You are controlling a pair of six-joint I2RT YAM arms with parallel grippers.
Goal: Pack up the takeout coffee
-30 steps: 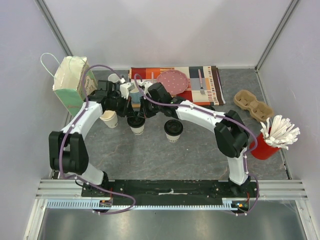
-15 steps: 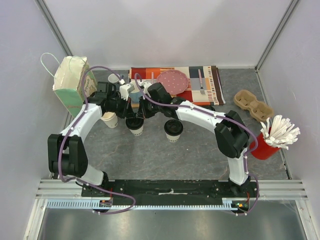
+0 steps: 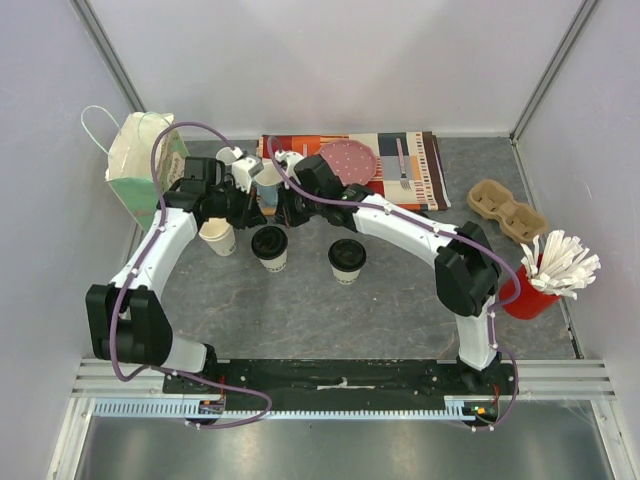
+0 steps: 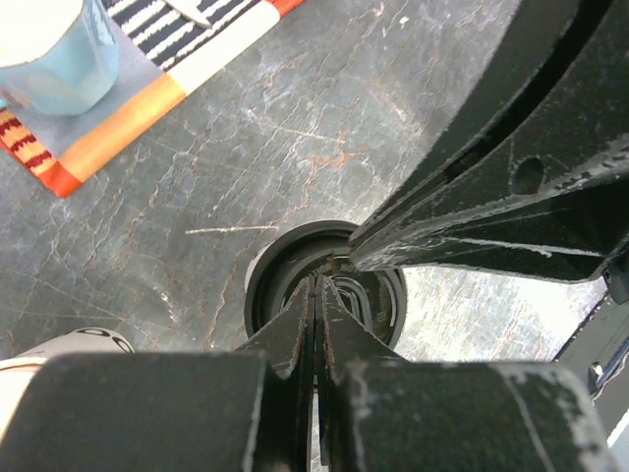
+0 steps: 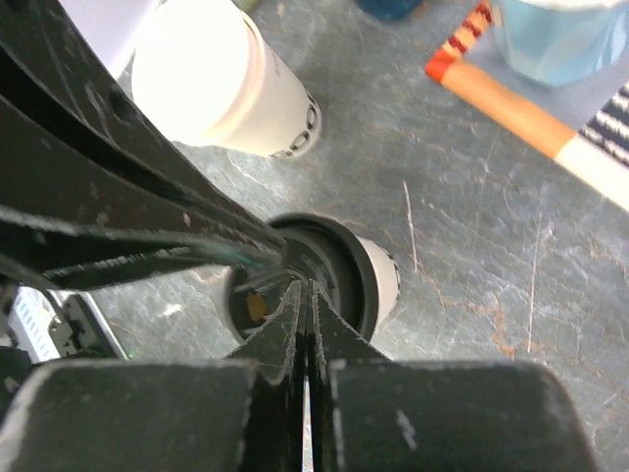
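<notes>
Lidded cup [image 3: 269,246] stands on the worktop [image 3: 300,300] right under my tips, its twin [image 3: 346,259] just to the right. Left tool [image 4: 314,295] and right tool [image 5: 303,295] are both pinched together, holding nothing, poised over the lid [image 4: 275,264]. Lids look done, I reckon; next I must spread one tool, grip the cup's wall upright, and carry it to the carrier [image 3: 507,212].
</notes>
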